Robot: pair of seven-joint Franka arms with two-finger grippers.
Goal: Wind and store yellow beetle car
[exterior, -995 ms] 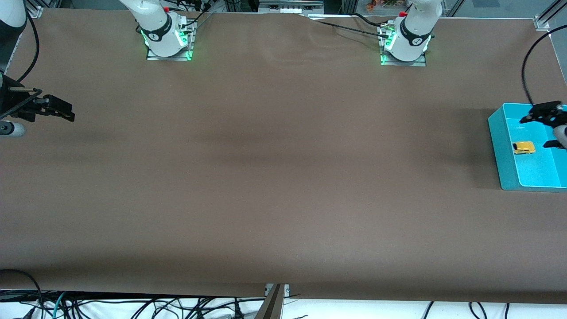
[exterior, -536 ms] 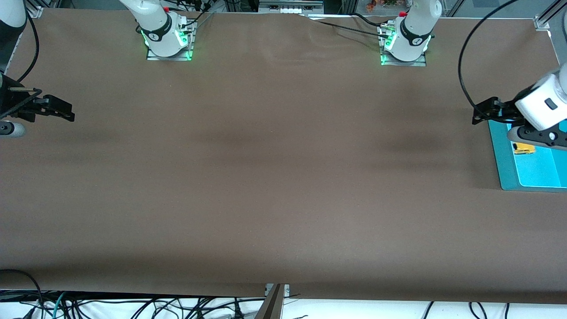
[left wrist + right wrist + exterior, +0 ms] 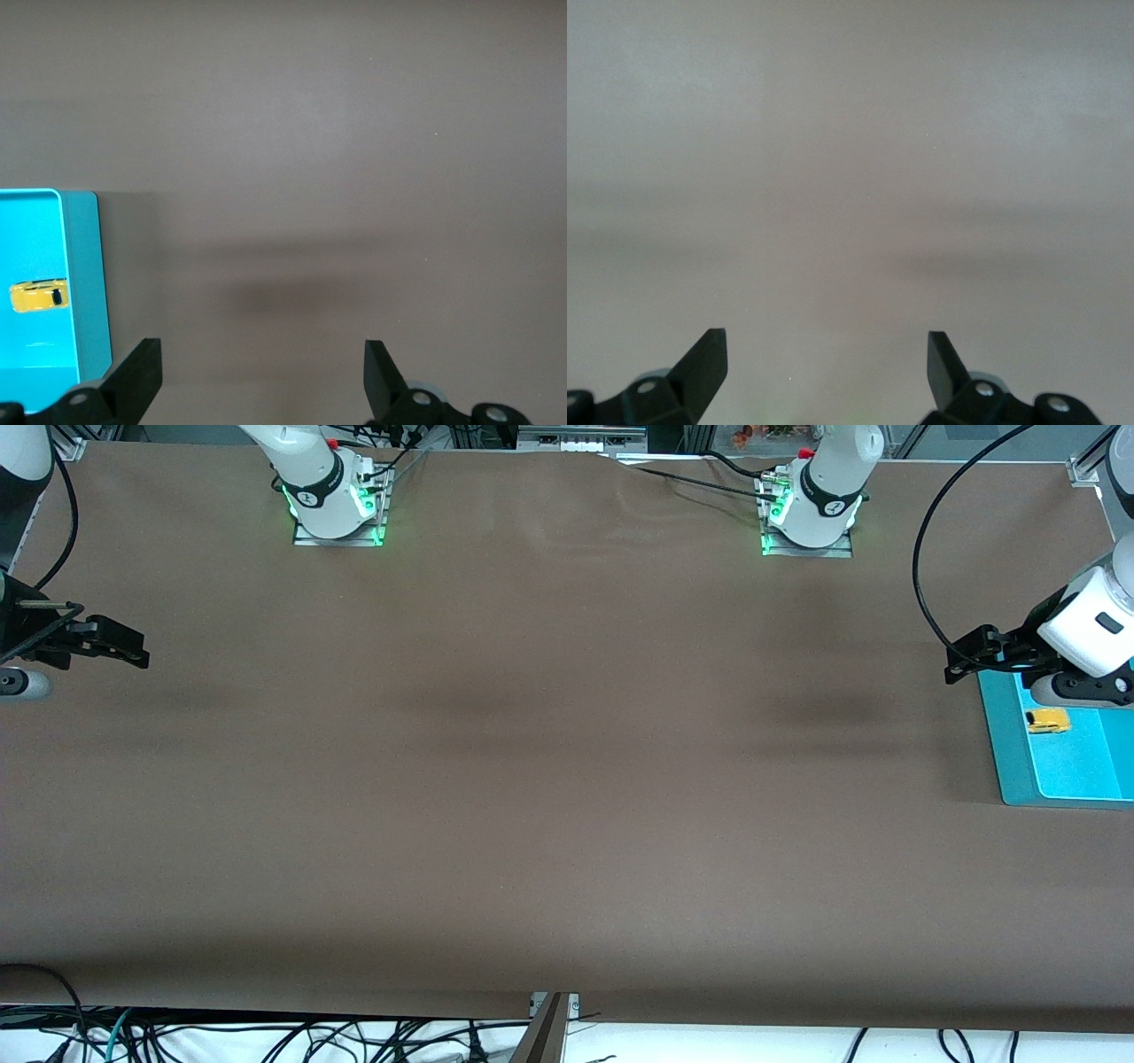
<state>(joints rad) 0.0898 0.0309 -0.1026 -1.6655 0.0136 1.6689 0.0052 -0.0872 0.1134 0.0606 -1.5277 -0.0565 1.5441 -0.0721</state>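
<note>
The yellow beetle car (image 3: 1048,721) lies in a teal bin (image 3: 1010,744) at the left arm's end of the table. It also shows in the left wrist view (image 3: 40,296), inside the bin (image 3: 87,283). My left gripper (image 3: 963,657) is open and empty. It hangs over the brown table just beside the bin's wall, apart from the car; in the left wrist view (image 3: 261,381) only bare table lies between its fingers. My right gripper (image 3: 128,646) is open and empty and waits over the right arm's end of the table; its own view (image 3: 827,372) shows bare table.
The brown table (image 3: 549,762) stretches between the two grippers with nothing on it. The arm bases (image 3: 337,505) stand along the edge farthest from the front camera. A black cable (image 3: 926,576) loops above the left gripper.
The left arm has swung from over the bin's inside to just past its wall, toward the table's middle. The car has stayed in the bin. The right arm has not moved.
</note>
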